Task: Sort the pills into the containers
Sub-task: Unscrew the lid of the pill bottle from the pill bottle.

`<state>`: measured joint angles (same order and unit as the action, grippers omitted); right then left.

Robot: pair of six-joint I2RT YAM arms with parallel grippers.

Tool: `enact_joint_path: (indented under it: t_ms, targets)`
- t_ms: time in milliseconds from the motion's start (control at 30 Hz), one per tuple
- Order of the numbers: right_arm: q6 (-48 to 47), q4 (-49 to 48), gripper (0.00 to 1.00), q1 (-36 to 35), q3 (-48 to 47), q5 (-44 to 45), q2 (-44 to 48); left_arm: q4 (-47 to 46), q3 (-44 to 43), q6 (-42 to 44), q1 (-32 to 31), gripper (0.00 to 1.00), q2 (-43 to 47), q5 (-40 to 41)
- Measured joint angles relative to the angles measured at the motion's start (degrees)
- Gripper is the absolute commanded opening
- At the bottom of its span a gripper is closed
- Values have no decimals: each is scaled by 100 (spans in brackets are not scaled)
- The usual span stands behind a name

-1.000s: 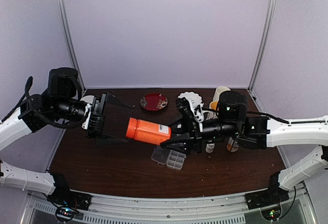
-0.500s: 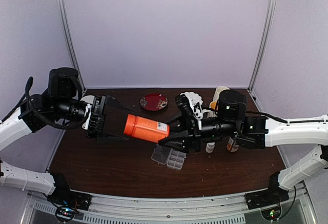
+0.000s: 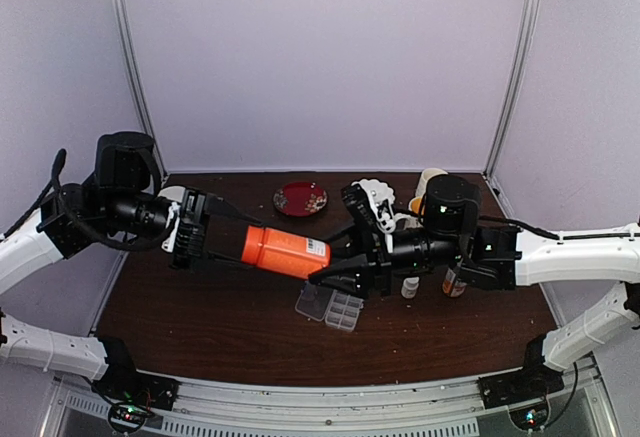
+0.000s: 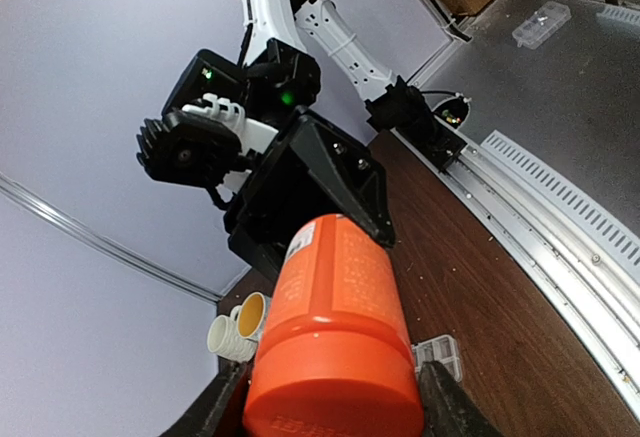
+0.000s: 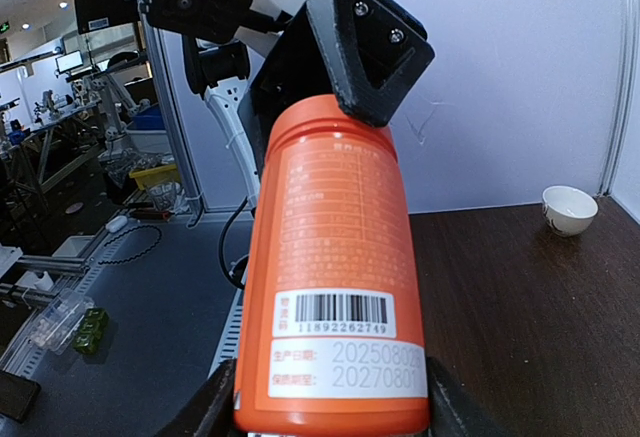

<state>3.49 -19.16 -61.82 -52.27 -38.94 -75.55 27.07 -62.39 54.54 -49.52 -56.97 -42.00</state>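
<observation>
The clear pill box (image 3: 330, 308) lies on the counter (image 3: 200, 327) below the lifted orange bottle (image 3: 288, 253); no pills show. The right jaws are clamped on the bottle's base; the left jaws flank its cap (image 4: 335, 412), though I cannot tell whether they grip it. They should probably seat squarely before twisting.

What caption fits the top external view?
The right gripper holds an orange bottle sideways over the table, the left gripper flanking its capped end.

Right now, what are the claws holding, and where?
The right claw grips the orange pill bottle by its base end; the left claw flanks its cap.
</observation>
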Motion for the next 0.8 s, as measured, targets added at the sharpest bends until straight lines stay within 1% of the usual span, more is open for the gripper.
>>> enact_joint_path:
  t_ms: [67,100,167,200,267,367,433,500,633,733,800]
  targets:
    - [-2,4,0,0,0,-7,0,-13,0,-50,0,42,-7,4]
    - [-9,7,0,0,0,-4,0,-35,0,-122,0,39,-15,2]
    - [-57,28,0,20,0,24,0,-70,0,-345,2,32,-39,-2]
    - [-133,59,0,31,0,42,0,-94,0,-501,2,25,-63,-7]
    - [-341,149,0,48,0,98,17,-138,0,-903,15,15,-125,-33]
    - [-835,400,0,52,0,361,129,-247,-15,-1626,46,8,-249,-46]
    - [-1215,527,0,52,0,575,223,-387,-46,-2310,52,3,-328,-11]
    - [-1589,566,0,50,0,855,321,-592,-74,-3211,55,0,-352,155]
    - [-2124,435,0,17,4,1362,413,-737,-214,-4806,26,0,-352,592]
    - [-2354,50,0,-35,162,1668,459,-748,-372,-6048,-50,0,-354,988]
    - [-2417,-195,0,-81,284,1893,483,-754,-452,-6968,-55,0,-415,1104]
